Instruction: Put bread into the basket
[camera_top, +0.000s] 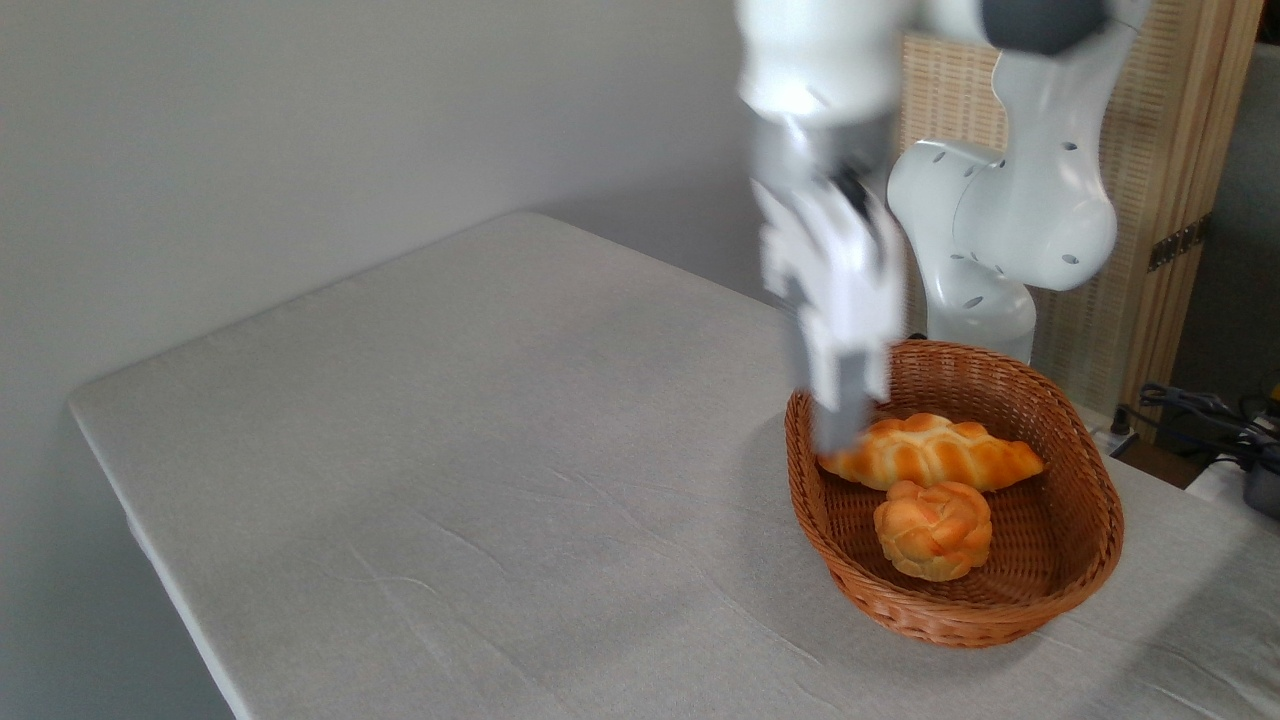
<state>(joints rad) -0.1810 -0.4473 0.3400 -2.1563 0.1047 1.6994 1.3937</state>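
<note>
Bread (933, 530) loose in basket (1090, 560) beside braided loaf (930, 453); blurred pincer (838, 432), spread or pressed unclear.

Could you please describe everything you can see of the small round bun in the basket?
The small round golden-orange bun has a knotted, segmented top with browner ridges and a paler base, and looks glossy and smooth. It sits upright on the floor of the oval brown woven wicker basket, in the near half. It lies just in front of the long braided golden loaf; whether they touch is unclear. Nothing grips it: the blurred gripper is off to the left, above the rim.
</note>
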